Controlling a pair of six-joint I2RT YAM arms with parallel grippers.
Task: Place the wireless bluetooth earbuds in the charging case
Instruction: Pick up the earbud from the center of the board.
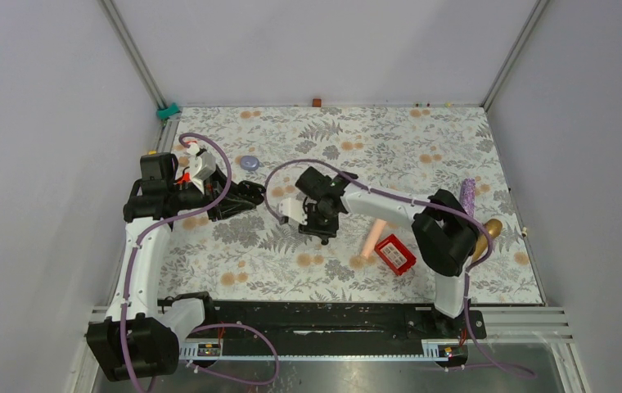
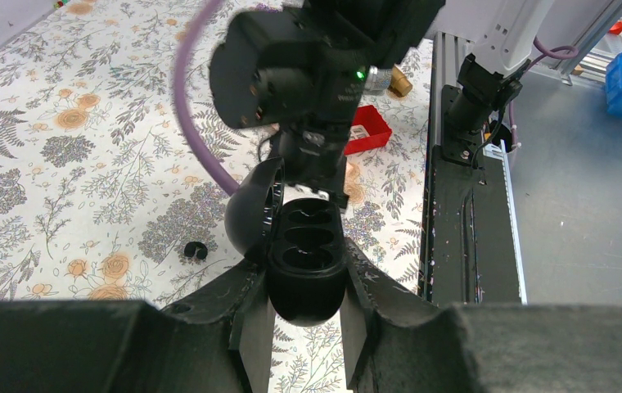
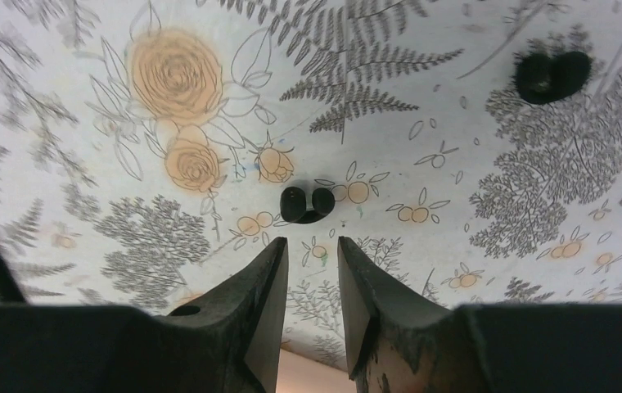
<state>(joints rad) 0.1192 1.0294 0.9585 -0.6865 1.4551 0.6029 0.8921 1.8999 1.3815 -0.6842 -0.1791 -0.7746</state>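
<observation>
My left gripper [image 2: 306, 282] is shut on the charging case [image 2: 304, 246], a glossy black oval with its lid [image 2: 249, 214] hinged open to the left and its wells empty. In the top view it [image 1: 252, 196] holds the case well above the mat at centre left. My right gripper [image 3: 309, 246] is open, pointing down at the mat, with one small black earbud [image 3: 307, 204] lying just beyond its tips. A second earbud [image 3: 552, 76] lies further off at the upper right. One earbud [image 2: 196, 250] shows on the mat right of the case. The right gripper [image 1: 322, 232] hangs close beside the case.
A pink cylinder [image 1: 371, 236] and a red box [image 1: 394, 253] lie right of the right gripper. A lavender dome [image 1: 249, 163] sits behind the left gripper. A glittery purple stick [image 1: 468, 196] and a gold object [image 1: 492, 232] lie near the right edge. The black base rail [image 2: 463, 213] runs along the near edge.
</observation>
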